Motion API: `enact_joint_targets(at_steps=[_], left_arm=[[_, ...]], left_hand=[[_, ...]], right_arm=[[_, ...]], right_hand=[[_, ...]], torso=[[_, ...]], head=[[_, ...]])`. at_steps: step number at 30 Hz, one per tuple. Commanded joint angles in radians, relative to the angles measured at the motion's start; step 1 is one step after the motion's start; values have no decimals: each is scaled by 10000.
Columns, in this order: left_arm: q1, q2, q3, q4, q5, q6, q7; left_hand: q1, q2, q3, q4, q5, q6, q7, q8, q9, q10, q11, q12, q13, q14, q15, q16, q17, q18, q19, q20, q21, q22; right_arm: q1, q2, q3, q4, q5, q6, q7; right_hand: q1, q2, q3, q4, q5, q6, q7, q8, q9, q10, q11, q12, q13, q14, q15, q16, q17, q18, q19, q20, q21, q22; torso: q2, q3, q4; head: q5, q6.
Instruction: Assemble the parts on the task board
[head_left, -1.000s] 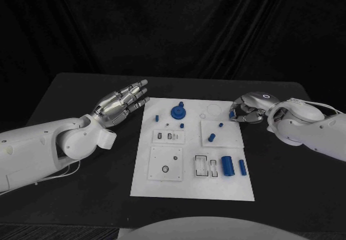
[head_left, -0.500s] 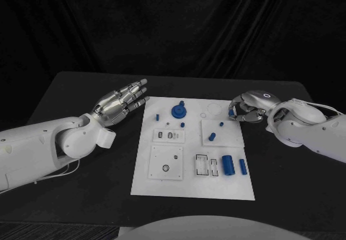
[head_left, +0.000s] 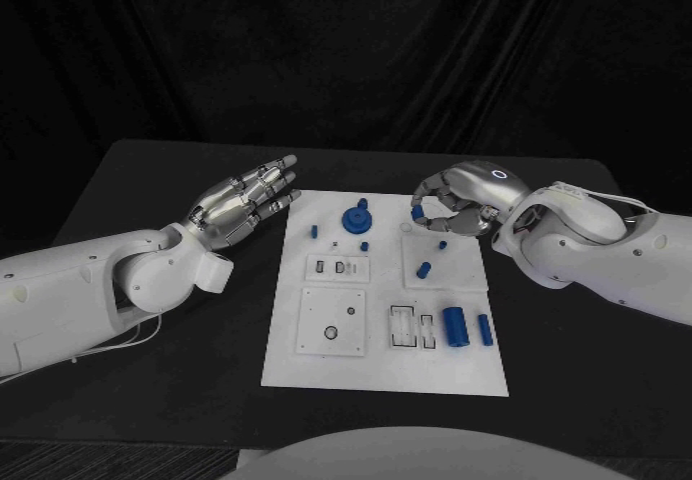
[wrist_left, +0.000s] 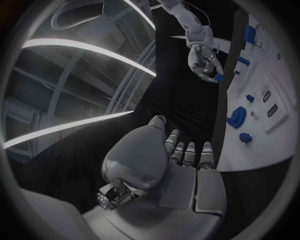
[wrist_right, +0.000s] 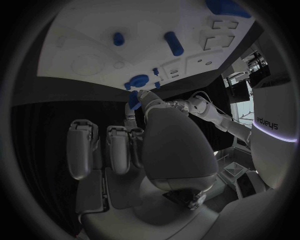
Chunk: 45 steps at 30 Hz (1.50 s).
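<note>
Task board (head_left: 378, 385): flat white rectangular plate w/ raised square panels and cut-out slots, lying mid-table on the matte black table (head_left: 159, 400).

Board near end: large blue cylinder (head_left: 456, 328) and slimmer blue peg (head_left: 485, 330), lying side by side, right of the rectangular slots. Left of them, square panel w/ small oval hole.

Board middle: short blue peg (head_left: 424, 269) tilted on the right-hand panel. Left of it, small panel w/ two slots.

Board far end: blue gear-like part w/ knob (head_left: 355, 220), round body; small blue pin (head_left: 313, 232) just left of it, another small blue piece (head_left: 365, 248) just on its near side.

Left hand (head_left: 242, 205): silver, segmented metal; rests just off board's left edge at far end, fingers straight and together, holding nothing.

Right hand (head_left: 453, 208): over board's far right corner, fingers curled in, pinching a small blue part (head_left: 418, 213) at the fingertips.

Behind the table: black draped cloth.
</note>
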Motion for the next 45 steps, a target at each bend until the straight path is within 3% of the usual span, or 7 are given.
enact_joint_targets(at_steps=[1, 7, 11, 17, 24, 45], left_arm=[[-19, 8, 6, -7, -38, 131, 60], [-19, -6, 6, 9, -38, 146, 41], [-19, -7, 6, 9, -38, 152, 29], [-19, 17, 6, -3, -38, 169, 23], [-19, 62, 6, -26, -38, 198, 17], [-19, 134, 6, -63, -38, 275, -39]], left_hand=[[83, -2, 26, -22, 48, 18, 81, 31, 7, -4, 65, -65, -10, -22, 70, -36, -8, 75, -29, 71, -34, -16], [83, -2, 26, -22, 48, 18, 81, 31, 7, -4, 65, -65, -10, -22, 70, -36, -8, 75, -29, 71, -34, -16], [83, -2, 26, -22, 48, 18, 81, 31, 7, -4, 65, -65, -10, -22, 70, -36, -8, 75, -29, 71, -34, -16], [83, -2, 26, -22, 48, 18, 81, 31, 7, -4, 65, -65, -10, -22, 70, -36, -8, 75, -29, 71, -34, -16], [76, -6, 28, -25, 51, 28, 96, 39, 8, -4, 81, -65, -10, -22, 65, -36, -8, 77, -29, 70, -34, -16], [73, -1, 34, -28, 52, 22, 103, 40, 7, -4, 91, -65, -10, -22, 65, -36, -8, 78, -29, 71, -34, -16]], right_arm=[[-116, 279, 5, 69, -198, 662, -474], [-412, 1019, 6, -107, -208, 1044, -464], [-544, 1378, 6, -246, -210, 1180, -477], [-644, 1715, 7, -428, -211, 1373, -548], [-708, 1892, 7, -533, -212, 1533, -637], [-954, 2194, 7, -816, -212, 1502, -668]], right_hand=[[-60, 97, -12, -26, 62, 59, -6, 148, 209, 1058, 32, 26, 2631, 932, 19, -59, 2159, 113, 372, 0, -68, 2100], [-78, 35, -24, -113, -69, 34, 28, 162, 222, 1058, 103, 26, 2631, 918, 75, -114, 2098, 142, 314, 38, -195, 2054], [-109, 25, -28, -132, -118, 10, 51, 153, 219, 1058, 143, 26, 2631, 912, 102, -137, 2073, 149, 301, 57, -229, 2043], [-131, 24, -27, -140, -125, -12, 65, 140, 214, 1058, 171, 26, 2631, 907, 123, -158, 2049, 163, 274, 72, -287, 2022], [-153, 21, -24, -153, -120, -38, 85, 125, 207, 1058, 202, 26, 2631, 901, 149, -181, 2023, 172, 258, 91, -327, 2008], [-207, 20, -21, -171, -124, -94, 126, 93, 193, 1058, 251, 26, 2631, 893, 192, -215, 1985, 186, 232, 129, -391, 1985]], torso=[[14, 6, 21], [12, -4, 67], [14, 12, 34], [6, 5, 28], [12, 14, 52], [11, 13, 44]], head=[[35, -19], [79, -49], [129, -72], [131, -86], [114, -116], [122, -193]])
